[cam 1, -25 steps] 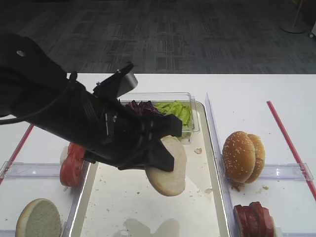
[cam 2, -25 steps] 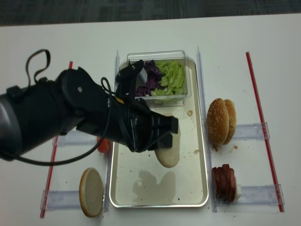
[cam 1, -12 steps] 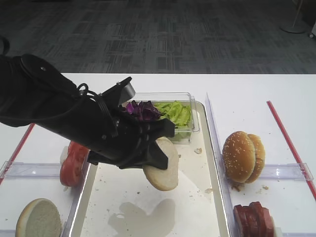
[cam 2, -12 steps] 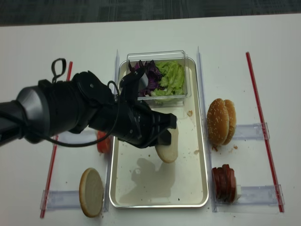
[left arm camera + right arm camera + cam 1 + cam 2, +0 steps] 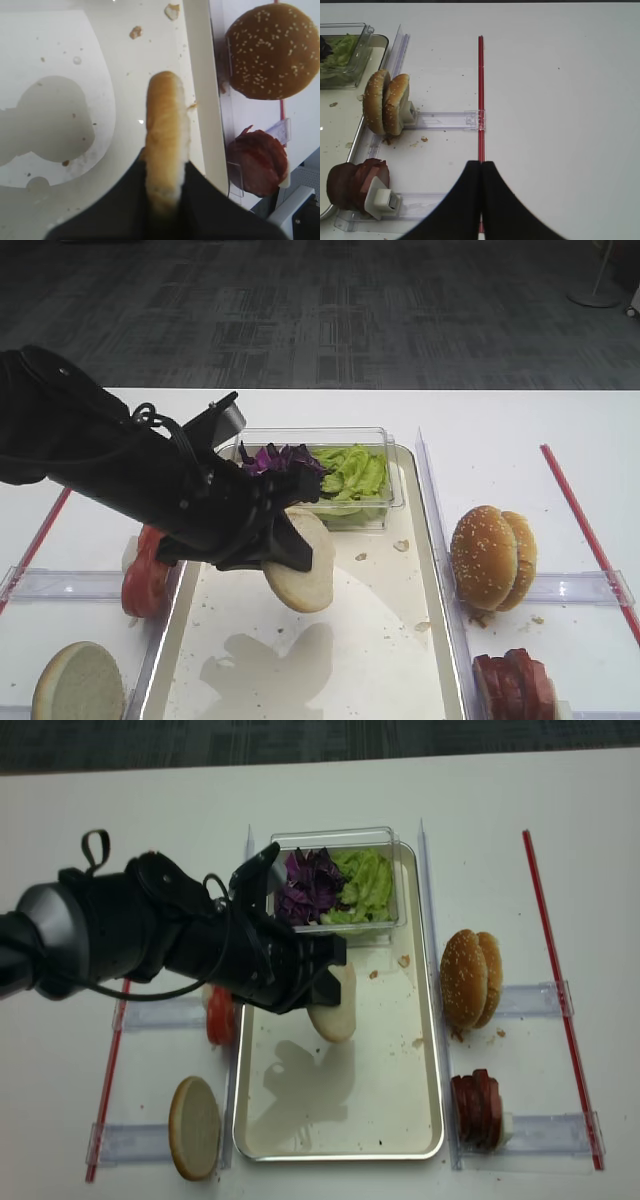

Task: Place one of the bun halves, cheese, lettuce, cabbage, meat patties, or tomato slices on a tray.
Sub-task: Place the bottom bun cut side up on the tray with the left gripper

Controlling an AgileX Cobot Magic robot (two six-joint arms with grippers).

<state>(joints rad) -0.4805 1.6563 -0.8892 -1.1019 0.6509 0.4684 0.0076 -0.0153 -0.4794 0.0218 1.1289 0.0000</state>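
Left wrist view: left gripper (image 5: 165,172) pinches a pale bun half (image 5: 165,135) by its flat faces, held on edge above the tray (image 5: 400,680) floor, w/ shadow below. Right gripper (image 5: 480,200) has jaws part open, empty, over white table (image 5: 560,100) near a red strip (image 5: 480,90).

Pale cream bun half (image 5: 300,570) with tan rim; purple cabbage (image 5: 280,458); bright green lettuce (image 5: 352,470); red tomato slices (image 5: 145,570); reddish-brown meat patties (image 5: 515,685); white surface (image 5: 500,430).
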